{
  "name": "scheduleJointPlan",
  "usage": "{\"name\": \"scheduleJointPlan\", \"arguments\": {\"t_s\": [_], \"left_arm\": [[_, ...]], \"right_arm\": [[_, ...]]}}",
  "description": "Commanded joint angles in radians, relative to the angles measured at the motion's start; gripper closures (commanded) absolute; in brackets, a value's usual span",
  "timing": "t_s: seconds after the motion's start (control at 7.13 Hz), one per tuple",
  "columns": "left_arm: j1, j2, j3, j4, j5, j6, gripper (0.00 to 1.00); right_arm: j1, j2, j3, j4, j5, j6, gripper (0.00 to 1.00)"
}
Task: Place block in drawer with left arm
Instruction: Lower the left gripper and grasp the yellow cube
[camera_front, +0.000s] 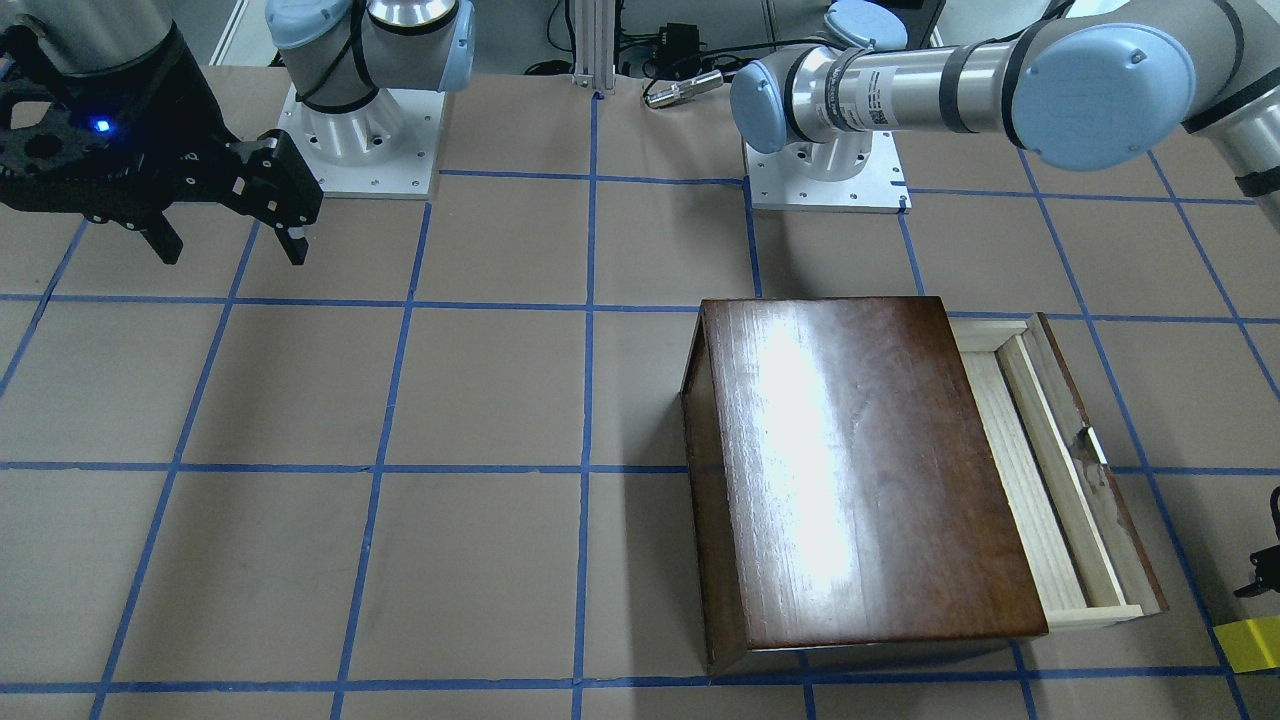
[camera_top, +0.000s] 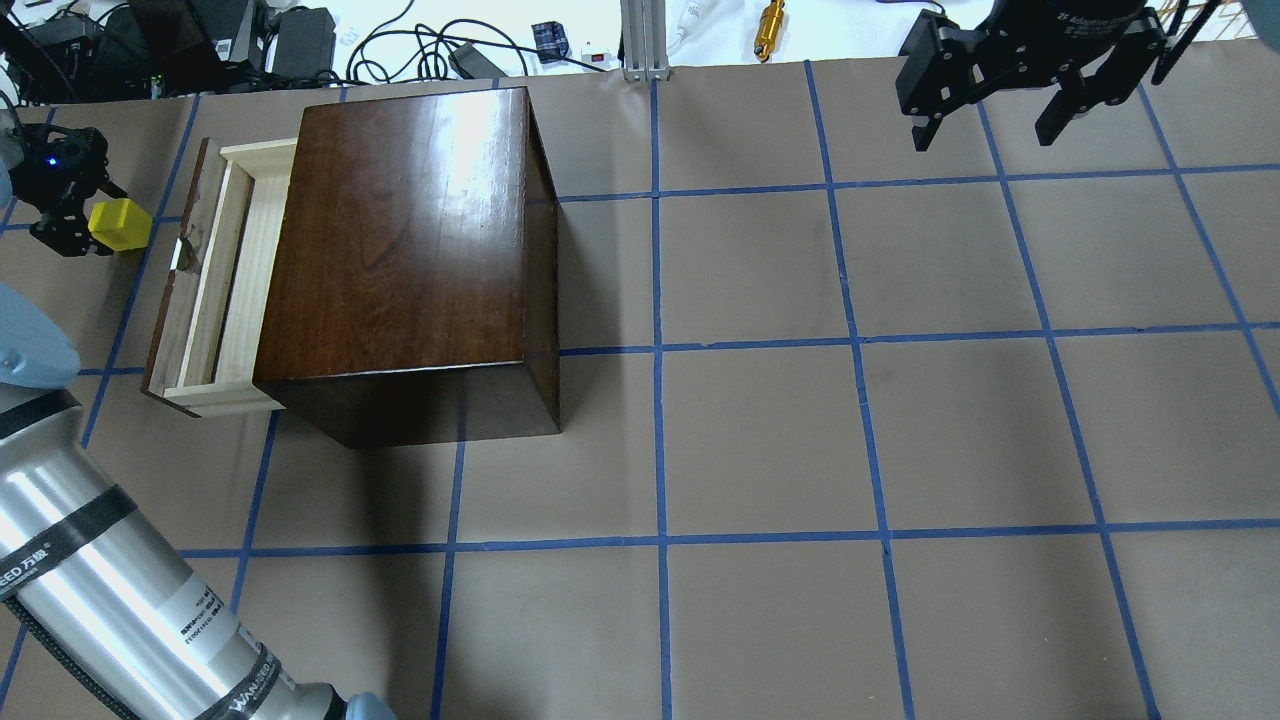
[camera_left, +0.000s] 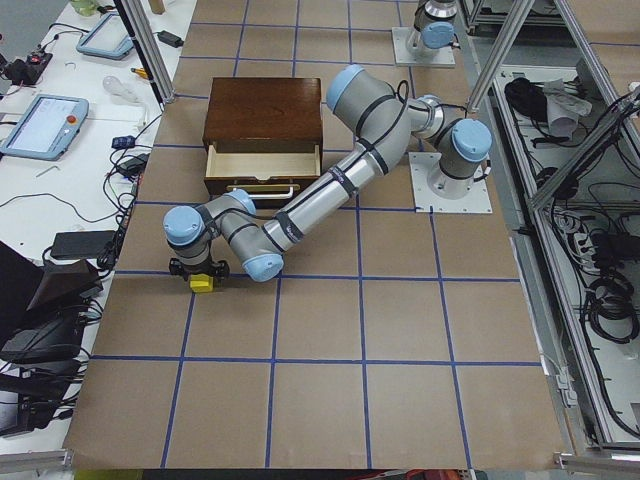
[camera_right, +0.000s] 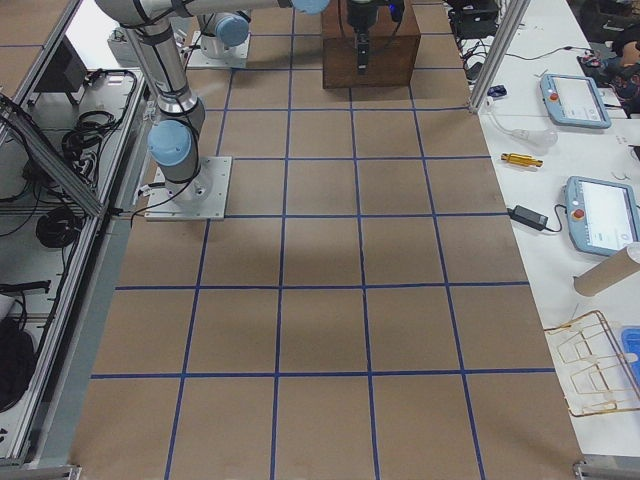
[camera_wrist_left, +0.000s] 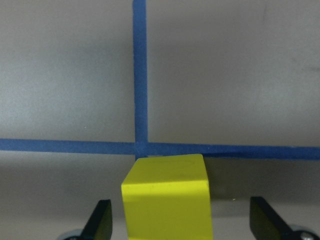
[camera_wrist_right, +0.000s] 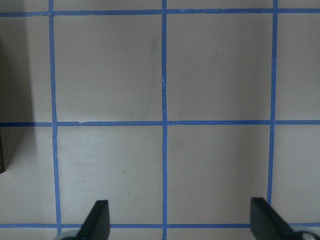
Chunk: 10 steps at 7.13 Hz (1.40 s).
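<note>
From my station, the block sits on the table right at a crossing of blue tape lines. The left arm hangs over it with its jaws spread wide, one on each side. Both stand clear of the yellow faces, so nothing is clamped. On the overhead view the block lies near the drawer but apart from it, outside the dark front panel, on the side away from the box. The drawer is pulled partway out of the box, and the part of the tray I can see shows only bare pale wood. The right arm hovers well away over the far side of the table, its jaws also apart.
</note>
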Motion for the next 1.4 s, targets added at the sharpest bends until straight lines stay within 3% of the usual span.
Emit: {"name": "scheduleJointPlan", "arguments": {"t_s": [0.0,0.14,0.28,0.42,0.56,0.98,1.26], "left_arm": [[0.001,-0.017,0.017,0.000,-0.002,-0.005,0.07],[0.001,-0.018,0.017,0.000,-0.002,-0.005,0.18],[0.001,-0.017,0.017,0.000,0.000,-0.017,0.48],[0.000,-0.012,0.017,0.000,0.000,-0.026,0.72],[0.000,-0.011,0.019,0.000,0.000,-0.020,0.87],[0.000,-0.011,0.019,0.002,0.000,-0.008,1.00],[0.000,0.000,0.023,0.000,0.000,0.007,1.00]], "right_arm": [[0.000,0.000,0.000,0.000,0.000,0.000,0.00],[0.000,-0.001,0.000,0.000,0.000,0.000,0.00],[-0.001,0.000,0.000,0.000,0.000,0.000,0.00],[0.000,-0.001,0.000,0.000,0.000,0.000,0.00],[0.000,-0.001,0.000,0.000,0.000,0.000,0.00],[0.000,-0.001,0.000,0.000,0.002,0.000,0.00],[0.000,-0.001,0.000,0.000,0.002,0.000,0.00]]}}
